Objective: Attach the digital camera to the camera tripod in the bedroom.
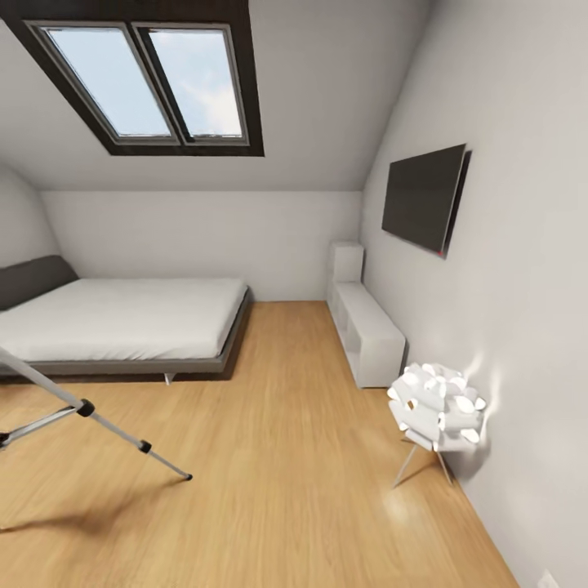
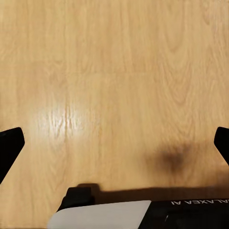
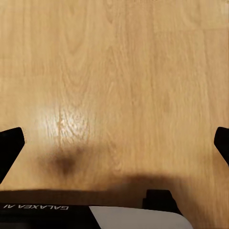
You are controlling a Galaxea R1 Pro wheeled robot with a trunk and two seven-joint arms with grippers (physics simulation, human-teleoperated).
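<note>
The camera tripod [image 1: 90, 412] stands at the head view's lower left, with silver telescoping legs and black joints spread over the wood floor; its head is cut off by the picture's edge. The digital camera is out of view. In the left wrist view my left gripper [image 2: 114, 143] is open, its black fingertips [image 2: 9, 148] far apart with bare plank floor between them. My right gripper [image 3: 114, 143] is open too, black fingertips [image 3: 10, 145] wide apart above the same floor, holding nothing.
A grey bed [image 1: 122, 327] with a white mattress fills the left middle. A low white shelf unit [image 1: 363, 327] lines the right wall under a black wall screen [image 1: 425, 198]. A white petal-shaped floor lamp [image 1: 437, 412] stands near that wall. A skylight [image 1: 147, 77] sits overhead.
</note>
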